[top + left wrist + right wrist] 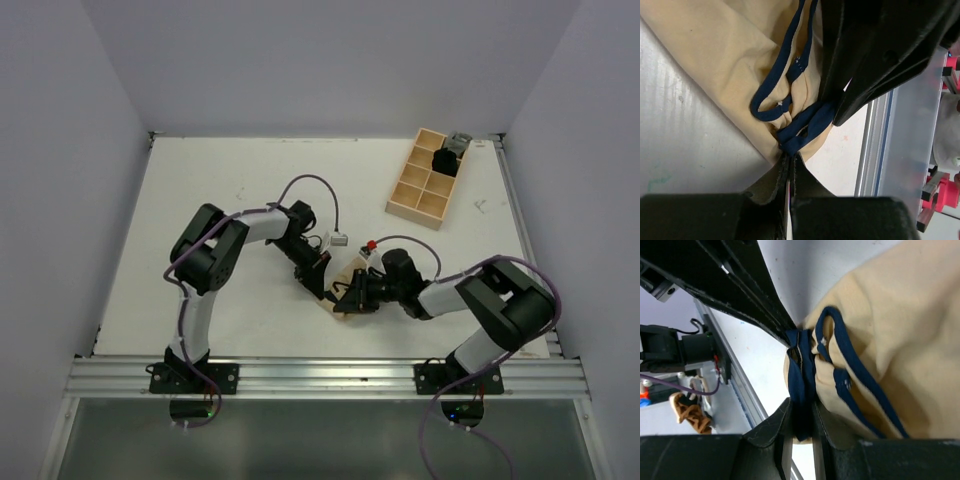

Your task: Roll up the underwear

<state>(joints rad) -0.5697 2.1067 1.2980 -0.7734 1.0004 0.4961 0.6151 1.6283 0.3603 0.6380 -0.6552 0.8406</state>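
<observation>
The underwear (pixel 346 281) is a small tan-beige garment with dark blue trim, lying near the table's front centre between the two grippers. My left gripper (pixel 322 280) is shut on its trim at one corner; in the left wrist view the fabric (pixel 730 65) bunches at the closed fingertips (pixel 789 155). My right gripper (pixel 350 293) is slightly open around the dark trim band from the other side; the right wrist view shows the band (pixel 802 385) between its fingers, with the tan fabric (pixel 900 325) spreading to the right. The two grippers almost touch.
A light wooden compartment tray (pixel 430 180) stands at the back right with dark items in two far compartments. A metal rail (pixel 330 375) runs along the table's front edge. White walls close in the table at the left, back and right.
</observation>
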